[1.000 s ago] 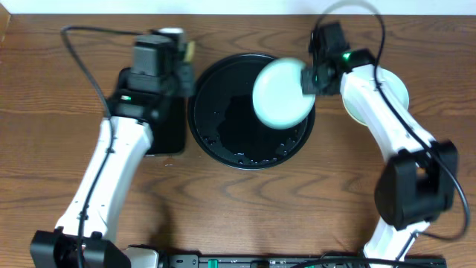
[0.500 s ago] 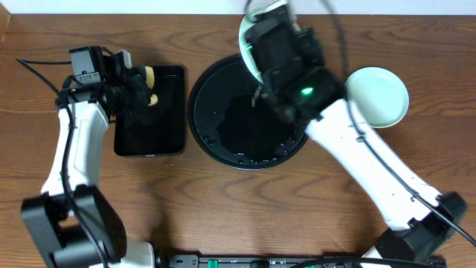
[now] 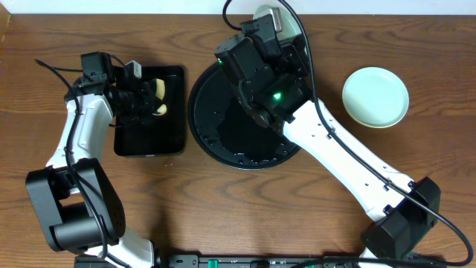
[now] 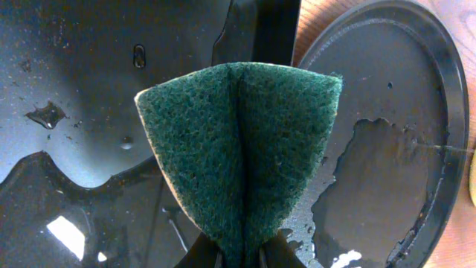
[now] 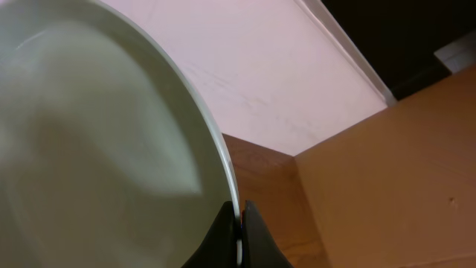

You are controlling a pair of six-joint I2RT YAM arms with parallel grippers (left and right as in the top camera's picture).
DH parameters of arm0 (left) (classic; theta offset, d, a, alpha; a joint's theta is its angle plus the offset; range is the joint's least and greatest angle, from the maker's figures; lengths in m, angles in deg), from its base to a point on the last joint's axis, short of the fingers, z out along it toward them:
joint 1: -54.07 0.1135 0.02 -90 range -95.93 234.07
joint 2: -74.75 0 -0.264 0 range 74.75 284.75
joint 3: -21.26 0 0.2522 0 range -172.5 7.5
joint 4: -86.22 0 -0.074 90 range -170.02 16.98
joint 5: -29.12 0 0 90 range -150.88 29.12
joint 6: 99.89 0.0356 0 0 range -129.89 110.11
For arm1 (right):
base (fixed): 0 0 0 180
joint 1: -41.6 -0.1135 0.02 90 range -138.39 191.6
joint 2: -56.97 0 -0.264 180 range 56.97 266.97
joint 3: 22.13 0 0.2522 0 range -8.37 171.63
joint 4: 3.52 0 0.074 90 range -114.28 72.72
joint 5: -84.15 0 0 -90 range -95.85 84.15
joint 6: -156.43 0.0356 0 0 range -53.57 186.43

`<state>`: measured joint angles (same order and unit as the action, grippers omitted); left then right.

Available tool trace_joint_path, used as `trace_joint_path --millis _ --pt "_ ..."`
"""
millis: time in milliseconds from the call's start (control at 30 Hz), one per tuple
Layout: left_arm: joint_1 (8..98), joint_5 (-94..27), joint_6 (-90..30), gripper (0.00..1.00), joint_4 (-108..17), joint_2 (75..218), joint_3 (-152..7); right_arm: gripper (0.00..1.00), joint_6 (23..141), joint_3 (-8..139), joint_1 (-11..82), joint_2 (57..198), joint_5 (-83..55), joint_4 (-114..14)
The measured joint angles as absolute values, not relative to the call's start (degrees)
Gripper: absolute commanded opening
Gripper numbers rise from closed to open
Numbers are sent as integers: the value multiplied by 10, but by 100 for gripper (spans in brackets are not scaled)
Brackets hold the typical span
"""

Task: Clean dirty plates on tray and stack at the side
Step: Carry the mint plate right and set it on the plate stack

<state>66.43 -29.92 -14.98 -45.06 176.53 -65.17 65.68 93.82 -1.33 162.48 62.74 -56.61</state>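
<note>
Green scouring sponge point(image 4: 238, 149) folded, clamped in left gripper point(image 4: 238, 257), above rectangular tray point(image 3: 141, 138). Right gripper point(image 5: 239, 232) pinched on rim of pale plate point(image 5: 97, 149), held tilted over far edge of round tray point(image 3: 216, 141).

Judgement: set held plate onto second plate, right of round tray. Rim hold is thin and may slip on the way.

Second plate point(image 3: 375, 97) on table, right of round tray, apart.

Held plate mostly behind arm in overhead view. Smears not discernible. Third plate not made out.

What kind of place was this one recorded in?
Probably a lab tabletop staged for dishwashing, not a kitchen: a wooden table, a wet round black tray, and a green scrub sponge pinched in the left claw.
</note>
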Motion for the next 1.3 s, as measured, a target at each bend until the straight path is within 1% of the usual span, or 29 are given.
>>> trace_joint_path --millis 133,300,400,500,600,767,933,1067,1167,1300 --pt "664 -313 -145 8 -450 1765 -652 1 671 938 -8 1625 592 -576" --pt "664 -333 -143 8 -449 1765 -652 1 715 938 24 1625 486 -619" --pt "664 -339 -143 8 -444 1765 -652 1 765 938 68 1625 402 -655" --pt "664 -343 -143 8 -444 1766 -652 1 800 938 131 1625 304 -668" --pt "664 -343 -143 8 -444 1765 -652 1 821 938 217 1625 194 -688" --pt "664 -343 -143 8 -444 1765 -652 1 834 938 356 1625 71 -751" --pt "664 -345 -143 8 -445 1765 -652 1 824 937 486 1625 26 -791" --pt "664 -345 -143 7 -447 1765 -652 1 811 921 555 1625 13 -788" --pt "664 -345 -143 8 -447 1766 -652 1 806 888 587 1625 7 -765" --pt "664 -349 -143 8 -449 1765 -652 4 801 836 605 1625 -16 -719"
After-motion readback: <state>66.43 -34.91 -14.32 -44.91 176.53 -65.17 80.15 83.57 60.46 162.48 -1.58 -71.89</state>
